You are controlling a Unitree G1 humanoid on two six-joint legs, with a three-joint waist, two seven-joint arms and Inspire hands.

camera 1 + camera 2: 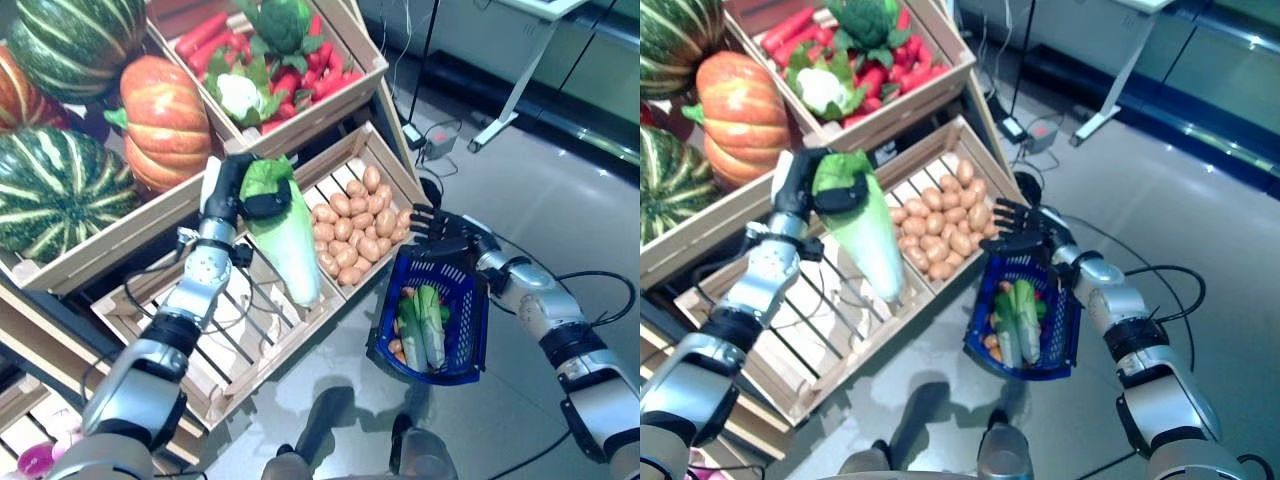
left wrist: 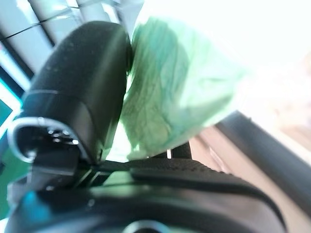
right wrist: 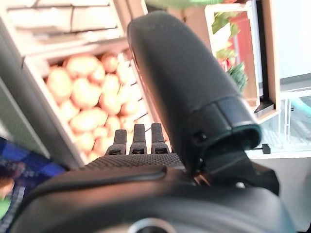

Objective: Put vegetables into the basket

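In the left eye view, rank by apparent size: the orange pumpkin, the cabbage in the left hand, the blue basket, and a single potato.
1. blue basket
2. orange pumpkin, close to the basket; unsure
3. cabbage held by the left hand
4. potato

Pale unfinished wood slats are seen in the crates at centre and upper left. The basket at lower right is of blue plastic mesh. A glossy, smooth skin is shown by the pumpkins; the floor is polished and reflective.
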